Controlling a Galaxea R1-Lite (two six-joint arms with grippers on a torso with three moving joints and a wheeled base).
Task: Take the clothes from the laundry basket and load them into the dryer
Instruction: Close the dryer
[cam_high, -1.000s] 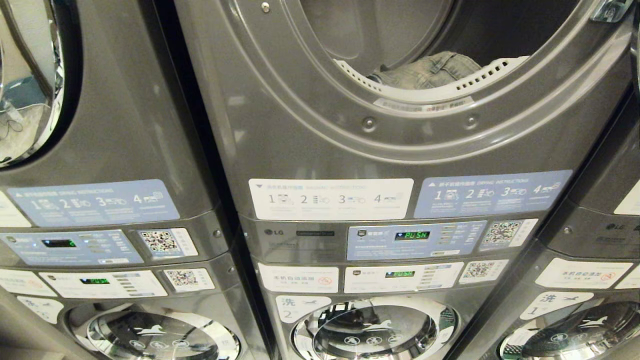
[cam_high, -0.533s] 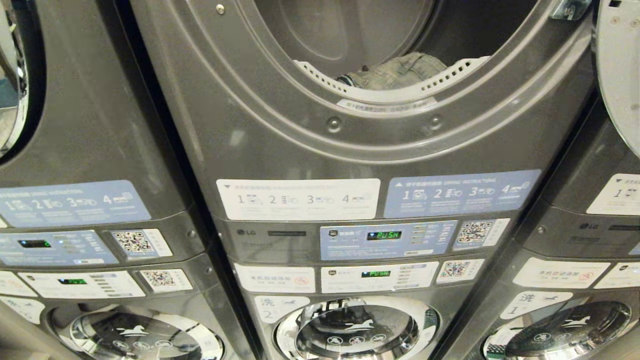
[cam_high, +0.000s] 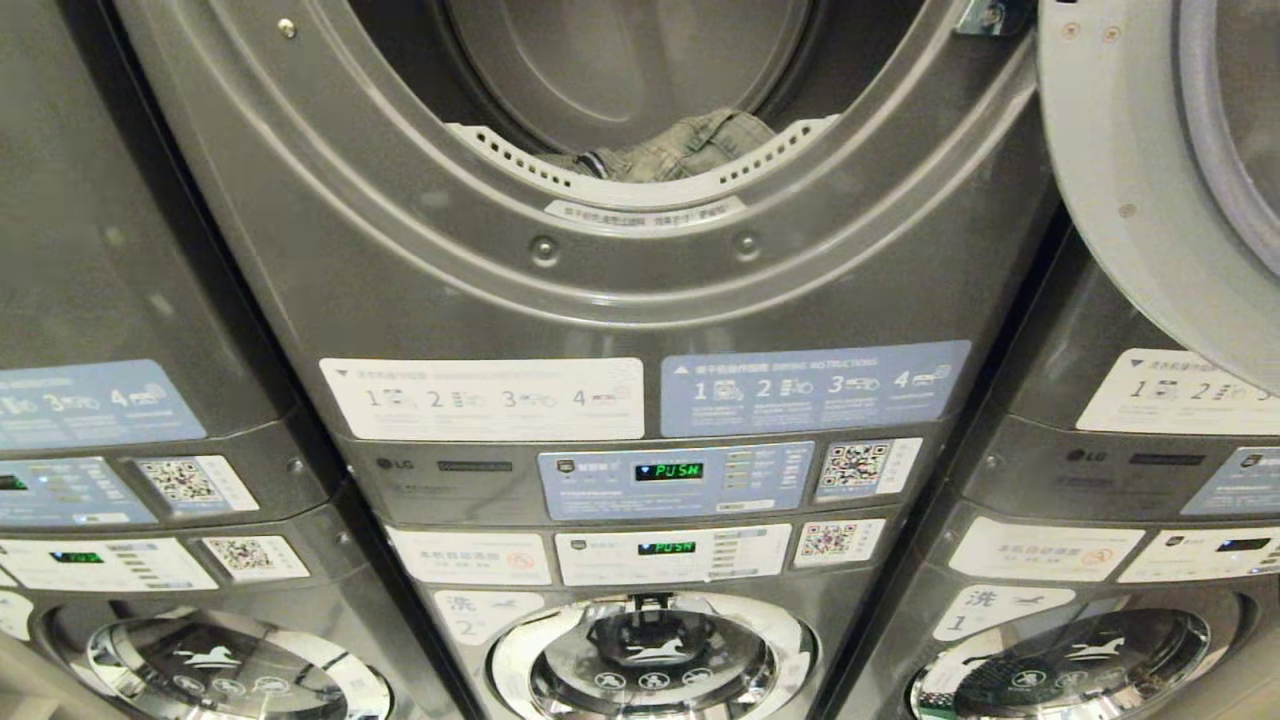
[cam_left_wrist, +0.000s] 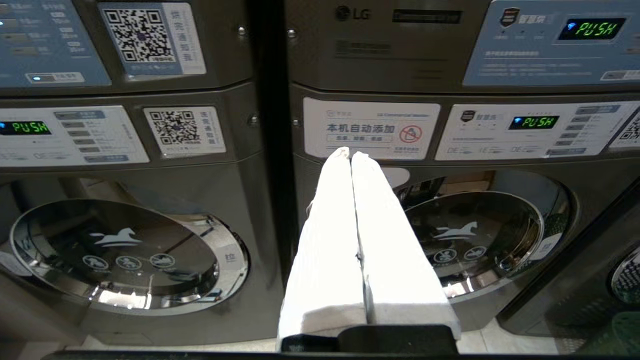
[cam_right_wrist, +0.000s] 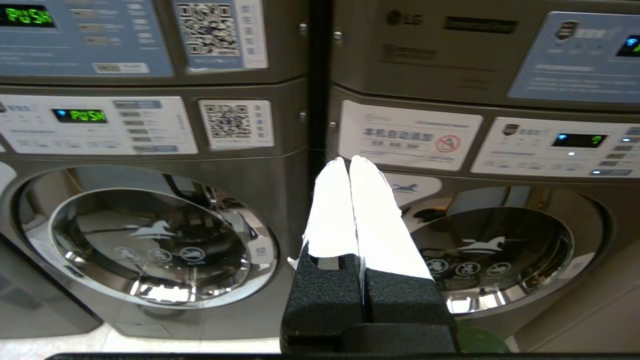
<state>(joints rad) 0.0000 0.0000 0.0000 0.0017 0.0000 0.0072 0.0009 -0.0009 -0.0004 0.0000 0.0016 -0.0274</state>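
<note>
We start at our left gripper (cam_left_wrist: 351, 154), which hangs low before the machines with its two white fingers (cam_left_wrist: 330, 235) pressed flat together, clenched on nothing. Just beyond its tips is the white warning label (cam_left_wrist: 371, 128) of the middle stack, and beside that, toward the right, a green PUSH display (cam_left_wrist: 533, 122). Below and to the left of the claw lies the round chrome washer door (cam_left_wrist: 125, 252) of the left-hand machine; to the right of the claw is the middle washer door (cam_left_wrist: 470, 235).

Above both claws, in the head view, the middle dryer (cam_high: 620, 290) stands with its mouth open. The clothes (cam_high: 680, 150), a crumpled olive-grey garment, lie inside the drum just behind the white perforated lip, well above and apart from either claw. The dryer door (cam_high: 1130, 170) hangs swung out at the right of the opening. Under the mouth sit a white instruction sticker (cam_high: 485, 398) and a blue instruction sticker (cam_high: 815, 385).

Our right gripper (cam_right_wrist: 348, 160) is likewise clenched and empty, its white fingers (cam_right_wrist: 370, 220) meeting along their length. Its tips point at the dark seam between the middle stack and the right-hand one, with another warning label (cam_right_wrist: 407, 135) just past them. We see part of a green laundry basket at the bottom of both wrist views.
</note>
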